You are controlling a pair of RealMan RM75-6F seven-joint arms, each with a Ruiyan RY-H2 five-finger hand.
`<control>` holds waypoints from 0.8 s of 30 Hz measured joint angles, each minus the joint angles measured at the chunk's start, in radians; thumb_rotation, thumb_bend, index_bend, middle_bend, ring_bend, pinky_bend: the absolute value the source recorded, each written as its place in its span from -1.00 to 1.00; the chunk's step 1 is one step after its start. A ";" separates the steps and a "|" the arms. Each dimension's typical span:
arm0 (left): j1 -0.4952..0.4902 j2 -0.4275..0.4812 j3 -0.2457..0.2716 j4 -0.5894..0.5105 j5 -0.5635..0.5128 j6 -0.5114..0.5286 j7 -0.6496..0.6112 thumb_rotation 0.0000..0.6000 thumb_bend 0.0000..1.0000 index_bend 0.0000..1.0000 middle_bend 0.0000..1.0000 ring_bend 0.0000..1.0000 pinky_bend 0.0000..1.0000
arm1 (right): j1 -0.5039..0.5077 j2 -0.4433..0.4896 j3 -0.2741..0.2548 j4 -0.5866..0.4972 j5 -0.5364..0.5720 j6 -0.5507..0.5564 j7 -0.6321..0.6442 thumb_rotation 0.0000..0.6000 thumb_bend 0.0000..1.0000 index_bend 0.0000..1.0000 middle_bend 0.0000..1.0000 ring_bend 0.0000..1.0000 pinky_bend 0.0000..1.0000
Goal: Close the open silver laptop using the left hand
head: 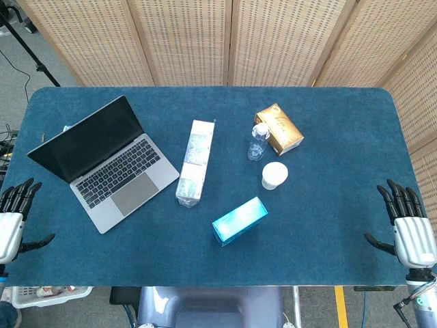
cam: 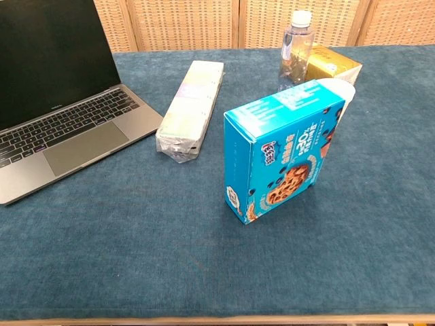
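The silver laptop [head: 109, 164] sits open on the blue table [head: 328, 123], its dark screen tilted back and its keyboard and trackpad bare. The left hand [head: 15, 213] hangs off the table's edge just beside the laptop's front corner, apart from it, holding nothing, its fingers [head: 20, 193] spread and straight with the thumb stuck out sideways. The right hand [head: 408, 227] hangs at the far edge of the table, well apart from the laptop, likewise bare, its fingers [head: 399, 199] spread.

Just beside the laptop, on its keyboard side, lies a long wrapped pack [head: 194, 161]. Beyond the pack from the laptop stands a clear bottle [head: 258, 141], with a gold box [head: 279, 128] touching or nearly touching it and a white cup [head: 274, 175] near. A bright blue cookie box [head: 239, 221] stands apart from the laptop, past the pack's near end. In the chest view, neither hand shows; the laptop [cam: 54, 102] fills the corner, with the pack [cam: 190, 111] next to it.
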 measured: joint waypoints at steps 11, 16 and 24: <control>0.002 -0.006 0.002 0.011 0.015 0.008 -0.003 1.00 -1.00 -1.00 -1.00 -1.00 -1.00 | -0.002 0.003 -0.003 -0.001 -0.005 0.001 0.005 1.00 -1.00 -1.00 -1.00 -1.00 -1.00; 0.000 -0.007 0.002 0.010 0.014 0.005 -0.009 0.90 -1.00 -1.00 -1.00 -1.00 -1.00 | -0.001 0.003 -0.001 -0.002 -0.004 0.002 0.004 1.00 -1.00 -1.00 -1.00 -1.00 -1.00; -0.026 -0.011 -0.031 0.023 0.013 -0.007 -0.178 -0.08 -1.00 -0.96 -1.00 -1.00 -1.00 | 0.002 -0.002 0.000 0.001 0.003 -0.008 -0.006 1.00 -1.00 -1.00 -1.00 -1.00 -1.00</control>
